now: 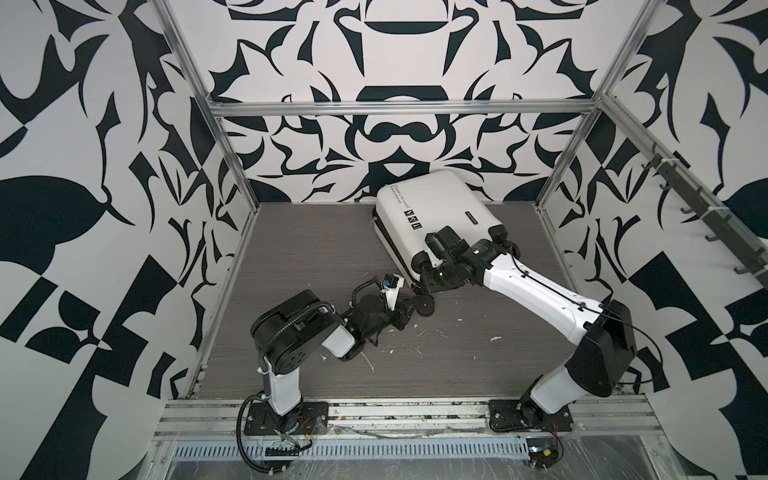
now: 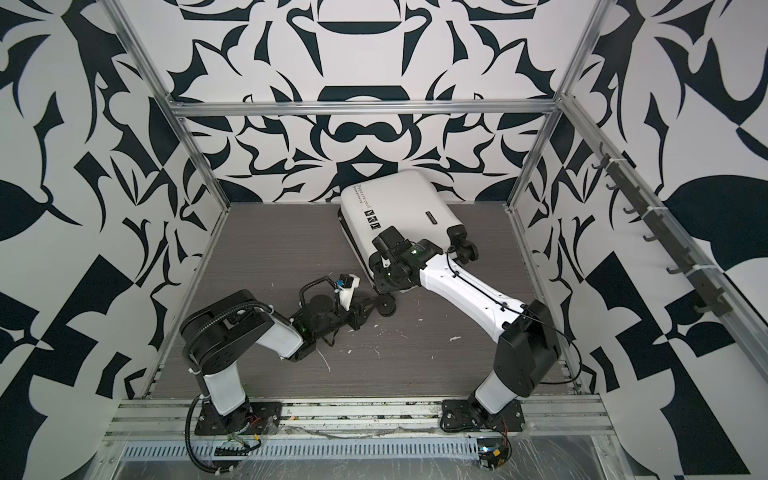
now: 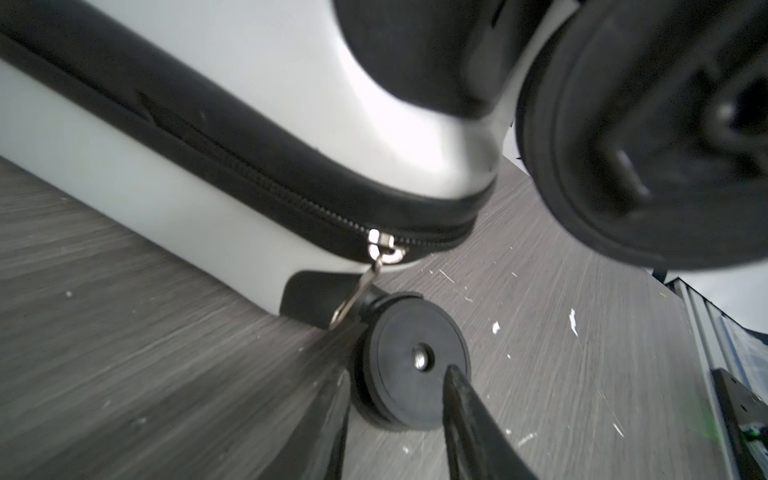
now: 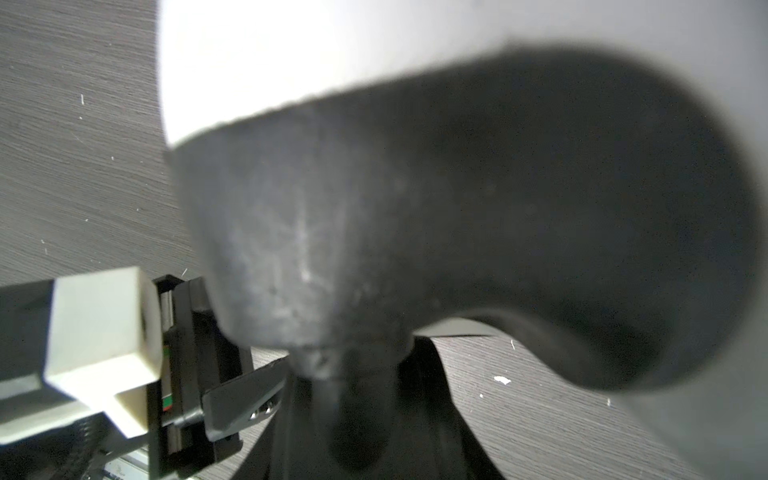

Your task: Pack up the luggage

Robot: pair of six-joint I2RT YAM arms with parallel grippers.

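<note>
We see the white hard-shell suitcase (image 1: 432, 208) lying flat and zipped shut on the grey wood-grain table (image 1: 311, 257), right of centre at the far end in both top views (image 2: 395, 203). Its far corner is close to the patterned back wall. Black script (image 1: 395, 195) and three square stickers (image 1: 412, 219) face up on the shell, and the wheeled end points toward the lower part of the frame.

The left gripper (image 1: 410, 309) sits low over the table at the near left corner of the case, just beside a black spinner wheel (image 1: 426, 308). In the left wrist view its two dark fingers (image 3: 465, 415) stand apart, and that wheel (image 3: 399, 332) shows in the gap between their tips. We cannot tell whether either finger touches it. Just above, the metal zipper pull (image 3: 353, 297) hangs from its slider (image 3: 380, 243) on the closed black zip, with its free end near the tip of the finger at lower centre. A second, larger-looking wheel (image 3: 644, 145) fills the upper right of that view, blurred.

The right gripper (image 1: 426, 282) is closed on the black wheel housing at the near left corner of the suitcase. The right wrist view is almost filled by a blurred black wheel housing (image 4: 415, 208) under white shell. The left arm's white camera block (image 4: 104, 345) shows at lower left there.
</note>
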